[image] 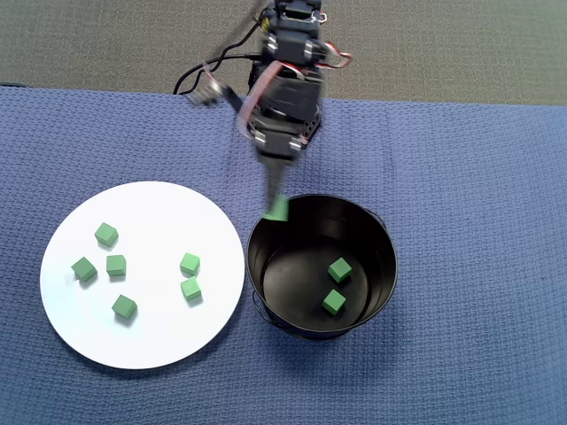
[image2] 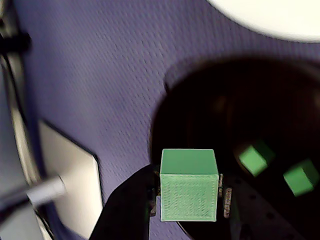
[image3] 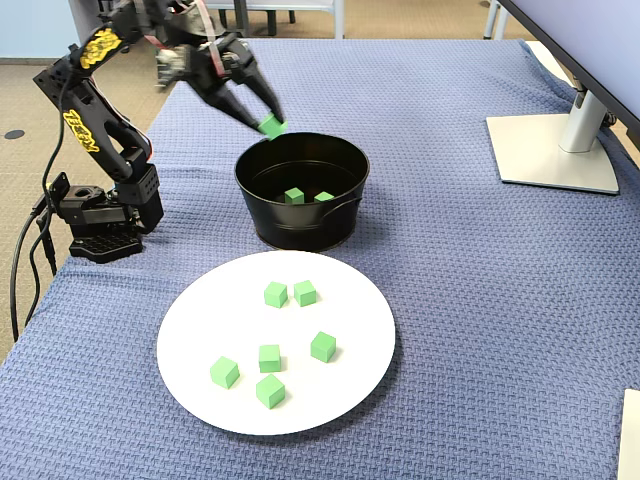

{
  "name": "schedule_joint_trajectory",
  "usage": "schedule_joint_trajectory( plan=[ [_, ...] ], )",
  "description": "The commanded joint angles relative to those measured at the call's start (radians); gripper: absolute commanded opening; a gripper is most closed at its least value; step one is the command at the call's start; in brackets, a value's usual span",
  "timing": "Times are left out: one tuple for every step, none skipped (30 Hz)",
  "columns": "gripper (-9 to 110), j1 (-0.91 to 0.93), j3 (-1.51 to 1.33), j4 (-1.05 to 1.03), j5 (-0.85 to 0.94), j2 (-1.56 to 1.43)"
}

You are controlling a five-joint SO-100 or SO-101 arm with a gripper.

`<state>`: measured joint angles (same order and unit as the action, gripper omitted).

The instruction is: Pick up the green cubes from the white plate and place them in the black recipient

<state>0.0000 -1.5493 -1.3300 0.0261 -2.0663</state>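
My gripper (image: 276, 205) is shut on one green cube (image2: 188, 192), held just over the upper-left rim of the black recipient (image: 383, 237) in the overhead view. In the fixed view the held cube (image3: 271, 126) hangs above the pot's (image3: 300, 228) back-left edge. Two green cubes (image: 339, 269) (image: 334, 302) lie on the pot's floor, and the wrist view shows them (image2: 255, 159) too. Several more green cubes (image: 116, 265) are scattered on the white plate (image: 155, 217), left of the pot. The plate's edge (image2: 270, 20) shows at the top of the wrist view.
A blue woven cloth (image3: 470, 300) covers the table. The arm's base (image3: 100, 215) stands left of the pot in the fixed view. A monitor stand's grey foot (image3: 550, 150) sits at the far right. Cables (image: 199, 84) trail behind the arm.
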Motion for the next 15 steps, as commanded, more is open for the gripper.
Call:
schedule_joint_trajectory(
  plan=[
    [0, -0.141, -0.089, 0.109, -0.054, 0.037],
    [1, -0.167, -0.117, 0.132, -0.058, 0.055],
    [5, -0.186, -0.141, 0.149, -0.066, 0.074],
    [17, -0.196, -0.15, 0.153, -0.071, 0.092],
    [34, -0.201, -0.15, 0.153, -0.061, 0.109],
    [41, -0.198, -0.149, 0.153, -0.032, 0.11],
    [46, -0.184, -0.141, 0.144, -0.006, 0.107],
    [48, -0.164, -0.127, 0.132, 0.017, 0.1],
    [48, -0.135, -0.112, 0.12, 0.041, 0.091],
    [48, -0.098, -0.101, 0.114, 0.066, 0.077],
    [48, -0.058, -0.094, 0.11, 0.097, 0.061],
    [48, -0.015, -0.089, 0.107, 0.133, 0.046],
    [46, 0.031, -0.089, 0.104, 0.17, 0.032],
    [42, 0.075, -0.1, 0.103, 0.21, 0.021],
    [38, 0.12, -0.118, 0.103, 0.255, 0.018]
  ],
)
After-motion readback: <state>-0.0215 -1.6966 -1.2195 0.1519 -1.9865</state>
